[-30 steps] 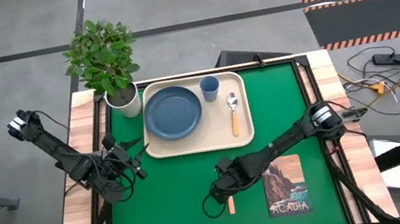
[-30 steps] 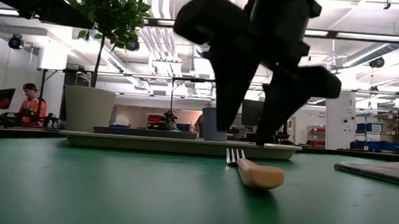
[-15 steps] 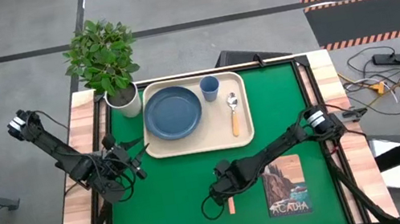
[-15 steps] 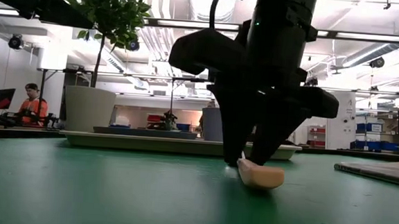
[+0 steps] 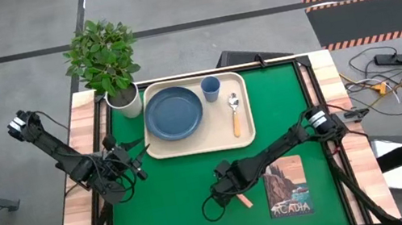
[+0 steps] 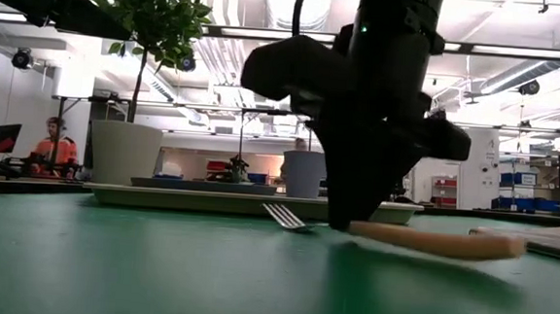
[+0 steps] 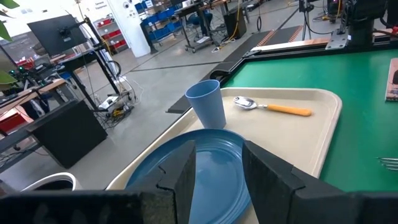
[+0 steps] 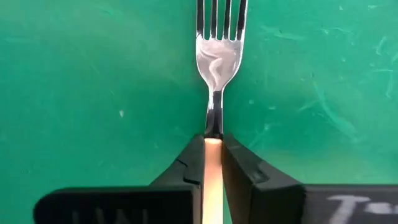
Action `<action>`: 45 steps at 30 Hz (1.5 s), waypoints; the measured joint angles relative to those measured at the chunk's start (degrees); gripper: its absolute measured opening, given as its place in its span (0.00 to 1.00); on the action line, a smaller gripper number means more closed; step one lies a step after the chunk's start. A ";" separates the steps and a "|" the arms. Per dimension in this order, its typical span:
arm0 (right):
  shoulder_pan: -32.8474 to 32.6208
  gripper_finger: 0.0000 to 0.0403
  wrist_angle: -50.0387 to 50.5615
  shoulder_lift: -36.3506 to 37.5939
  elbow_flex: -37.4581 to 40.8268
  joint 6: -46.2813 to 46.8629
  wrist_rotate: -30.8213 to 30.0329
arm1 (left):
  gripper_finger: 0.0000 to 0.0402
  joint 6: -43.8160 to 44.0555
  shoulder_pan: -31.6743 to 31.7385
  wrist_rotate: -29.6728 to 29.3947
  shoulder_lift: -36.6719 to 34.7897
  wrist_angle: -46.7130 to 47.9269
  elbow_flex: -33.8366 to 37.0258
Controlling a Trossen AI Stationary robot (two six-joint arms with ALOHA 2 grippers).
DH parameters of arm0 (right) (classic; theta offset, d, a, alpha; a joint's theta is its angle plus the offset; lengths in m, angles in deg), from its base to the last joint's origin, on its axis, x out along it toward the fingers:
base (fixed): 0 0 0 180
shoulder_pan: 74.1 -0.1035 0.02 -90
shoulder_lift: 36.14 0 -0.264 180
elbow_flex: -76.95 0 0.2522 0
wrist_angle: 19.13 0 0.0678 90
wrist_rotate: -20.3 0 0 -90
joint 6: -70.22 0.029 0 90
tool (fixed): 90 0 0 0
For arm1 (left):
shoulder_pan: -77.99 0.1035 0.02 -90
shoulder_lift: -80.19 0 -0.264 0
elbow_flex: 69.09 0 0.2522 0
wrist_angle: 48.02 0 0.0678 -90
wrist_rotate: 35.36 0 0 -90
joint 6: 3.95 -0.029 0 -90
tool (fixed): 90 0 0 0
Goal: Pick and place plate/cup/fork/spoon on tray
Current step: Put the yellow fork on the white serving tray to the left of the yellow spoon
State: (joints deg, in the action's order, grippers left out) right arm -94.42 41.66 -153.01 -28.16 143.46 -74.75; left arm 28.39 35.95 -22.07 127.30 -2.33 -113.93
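Observation:
The cream tray [image 5: 247,136] at the table's far middle holds the slate-blue plate [image 5: 174,114], the light-blue cup [image 5: 211,88] and the wooden-handled spoon [image 5: 236,115]. The fork [image 8: 219,62] lies on the green mat near the middle, with my right gripper [image 5: 229,192] shut on it from above. Its tan handle [image 5: 244,201] sticks out toward the near right. My left gripper [image 7: 217,174] stands open beside the tray's left near corner, empty, facing the plate [image 7: 205,162], cup [image 7: 207,104] and spoon [image 7: 270,107]. My right gripper pinches the fork's wooden handle [image 8: 212,149] between its two fingers, right where the handle meets the metal neck. The fingers [image 8: 239,165] point down, one on each side of the handle. In the low view the fork [image 6: 421,241] lies nearly level at the mat, tines [image 6: 281,216] slightly raised.
A potted plant in a white pot [image 5: 124,102] stands off the tray's far left corner. The ACADIA picture card [image 5: 287,186] lies just right of the fork. A person [image 6: 49,148] sits in the room beyond the table. Green mat lies open at the near left.
My right gripper has come down over the fork and shut on its handle. The fork has swung about on the mat: its handle, which pointed at the near edge, now points toward the near right, toward the card.

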 joint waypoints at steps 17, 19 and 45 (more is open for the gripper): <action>8.54 0.06 15.09 6.56 -13.69 -2.92 -8.57 | 0.28 0.00 0.00 -0.04 0.00 -0.03 -0.01; 11.25 0.06 15.90 7.09 -13.65 -2.93 -8.69 | 0.28 -0.06 0.02 -0.04 0.00 0.00 0.00; 33.70 0.06 1.52 9.99 4.48 -5.80 6.10 | 0.28 -0.22 0.02 0.13 0.00 0.05 -0.01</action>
State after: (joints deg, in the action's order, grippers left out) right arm -60.72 43.18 -143.01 -23.68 137.66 -68.65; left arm 28.17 35.97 -21.94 127.30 -2.28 -113.94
